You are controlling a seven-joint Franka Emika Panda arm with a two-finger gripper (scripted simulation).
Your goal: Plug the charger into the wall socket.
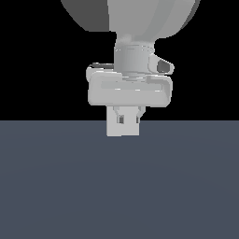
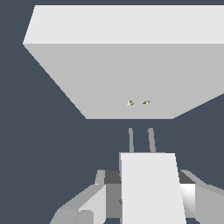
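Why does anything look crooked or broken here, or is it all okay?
Nothing stands out. The claw holds the charger straight, its two prongs pointing at the two orange holes in the wall socket, with a gap between them. Nothing looks bent or broken.

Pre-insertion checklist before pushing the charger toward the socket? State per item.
1. Charger held in the gripper: ok, fingers sit on both sides of the block.
2. Prongs face the wall socket: ok, both point at the plate.
3. Prongs lined up with the two orange holes: cannot tell; in the wrist view they sit close to the holes' line, depth unclear.
4. Gap between prongs and plate: ok, tips not yet touching the plate.
5. Charger level, not rolled: ok in the wrist view; the exterior view shows only the gripper's back.
6. Path to socket free: ok, nothing lies between them.
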